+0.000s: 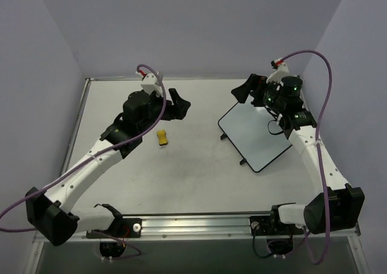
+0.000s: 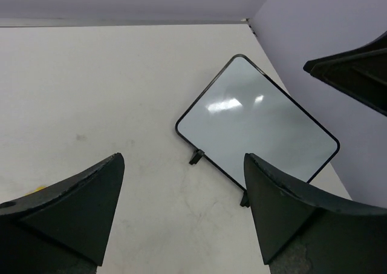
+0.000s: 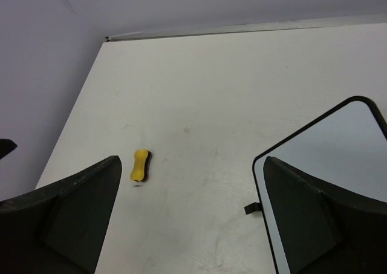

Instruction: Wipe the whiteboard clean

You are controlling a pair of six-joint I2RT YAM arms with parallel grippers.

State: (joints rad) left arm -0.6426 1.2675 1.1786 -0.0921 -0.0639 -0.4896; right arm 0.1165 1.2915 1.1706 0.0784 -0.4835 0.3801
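Top view, whiteboard (image 1: pixel 257 132): lying flat on the right side of the table (image 1: pixel 199 177), turned at an angle so one corner points at the near edge. Surface looks plain white inside the black frame.
Top view, left gripper (image 1: pixel 181 104): up over the middle-left of the table, fingers spread, nothing in them.
Top view, eraser (image 1: pixel 162 138): little yellow block sitting on the table just near-side of the left gripper, not touching it, well apart from the whiteboard.
Top view, right gripper (image 1: pixel 243 92): hanging just past the whiteboard's far-left corner, fingers spread, holding nothing.
Left wrist, fingers (image 2: pixel 78 213): both black pads wide apart at the bottom of the shot, just table and a bit of the whiteboard's edge between them.
Left wrist, whiteboard (image 2: pixel 257 129): ahead and to the right, close to the side wall, white face with a couple of glare streaks, two small black feet on the near long edge.
Right wrist, fingers (image 3: pixel 72 219): wide apart too, empty gap.
Right wrist, whiteboard (image 3: pixel 326 138): rounded corner poking in on the right, partly behind the right-hand finger.
Right wrist, eraser (image 3: pixel 140 165): alone on the table, left of centre, well clear of the board.
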